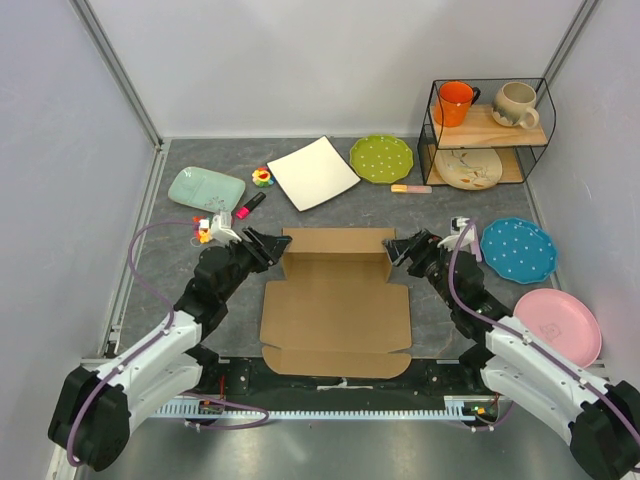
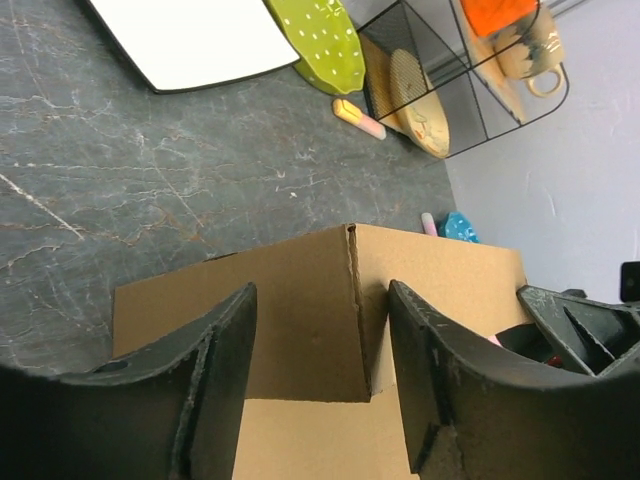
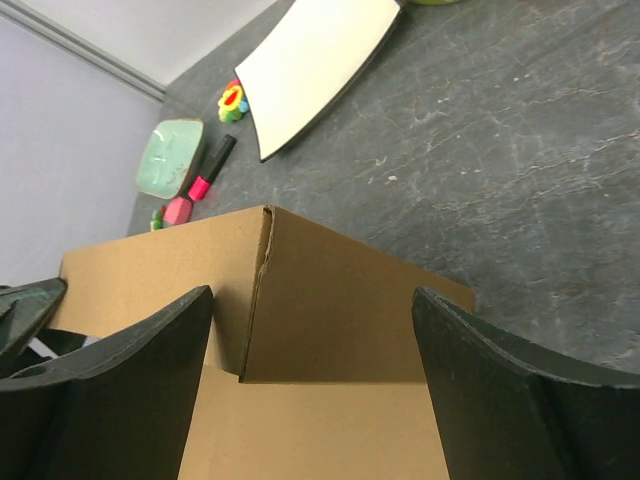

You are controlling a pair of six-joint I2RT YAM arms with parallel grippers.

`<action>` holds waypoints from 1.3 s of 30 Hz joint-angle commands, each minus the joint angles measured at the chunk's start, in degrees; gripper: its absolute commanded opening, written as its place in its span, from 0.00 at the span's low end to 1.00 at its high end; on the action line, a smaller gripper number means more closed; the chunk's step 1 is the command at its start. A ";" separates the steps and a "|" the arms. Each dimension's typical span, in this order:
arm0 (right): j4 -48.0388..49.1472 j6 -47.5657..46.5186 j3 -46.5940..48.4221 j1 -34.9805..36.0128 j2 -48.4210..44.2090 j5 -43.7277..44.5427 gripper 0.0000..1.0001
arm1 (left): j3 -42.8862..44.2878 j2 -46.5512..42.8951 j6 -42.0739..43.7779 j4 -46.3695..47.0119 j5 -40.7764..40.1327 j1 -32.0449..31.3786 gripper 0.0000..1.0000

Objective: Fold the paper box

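Note:
The paper box lies in the middle of the table as brown cardboard, its base flat and its far wall standing up with short side flaps turned in at both ends. My left gripper is open at the far left corner. In the left wrist view the folded corner of the box stands between the two fingers without being clamped. My right gripper is open wide at the far right corner. In the right wrist view that corner flap of the box sits in the gap between its fingers.
Behind the box lie a white square plate, a green dotted plate, a mint tray, a pink marker and a small flower toy. A wire shelf with mugs stands back right. Blue and pink plates lie right.

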 commanded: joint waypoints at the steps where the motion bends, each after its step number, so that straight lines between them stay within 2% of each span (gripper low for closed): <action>1: -13.37 -5.64 4.25 -0.13 0.40 3.57 0.87 | 4.84 0.32 4.44 -14.44 -1.43 0.03 0.63; 9: -19.87 -13.20 13.91 -0.13 -1.09 4.89 0.98 | 13.44 -0.21 6.99 -19.19 -4.51 0.11 0.71; 13: -23.21 -18.65 19.01 -0.13 -1.71 5.16 0.98 | 17.49 -0.65 7.96 -21.38 -4.59 0.11 0.75; 16: -24.19 -24.62 23.05 -0.05 -1.97 1.74 0.98 | 20.22 -2.05 8.93 -23.92 -5.38 0.11 0.75; 17: -24.97 -26.55 25.85 -0.05 -1.10 -1.23 0.98 | 21.27 -3.71 9.36 -24.89 -6.69 0.11 0.75; 19: -30.12 -32.35 32.42 3.09 2.92 -0.48 0.98 | 21.89 -6.09 9.89 -29.18 -8.28 0.11 0.75; 20: -32.51 -34.63 34.82 5.73 4.60 2.14 0.98 | 21.98 -8.62 10.33 -30.69 -10.20 0.11 0.75; 21: -34.62 -39.97 37.02 12.98 6.27 11.56 0.98 | 21.98 -10.30 10.07 -32.44 -11.52 0.11 0.75; 23: -38.06 -44.83 41.07 20.92 10.58 21.19 0.98 | 20.94 -13.29 9.72 -37.02 -14.33 0.11 0.75; 24: -38.68 -49.55 42.04 27.31 11.99 29.16 0.98 | 20.32 -16.53 9.63 -38.43 -15.05 0.11 0.75; 28: -39.83 -58.88 44.51 40.01 20.50 43.44 0.98 | 17.16 -23.49 8.76 -42.48 -17.42 0.11 0.75; 30: -39.22 -61.98 44.77 45.01 23.41 47.50 0.98 | 15.92 -26.47 8.31 -44.41 -17.87 0.11 0.75; 39: -34.30 -72.09 46.88 50.05 35.46 53.67 0.98 | 15.30 -33.60 8.14 -51.79 -19.10 0.11 0.75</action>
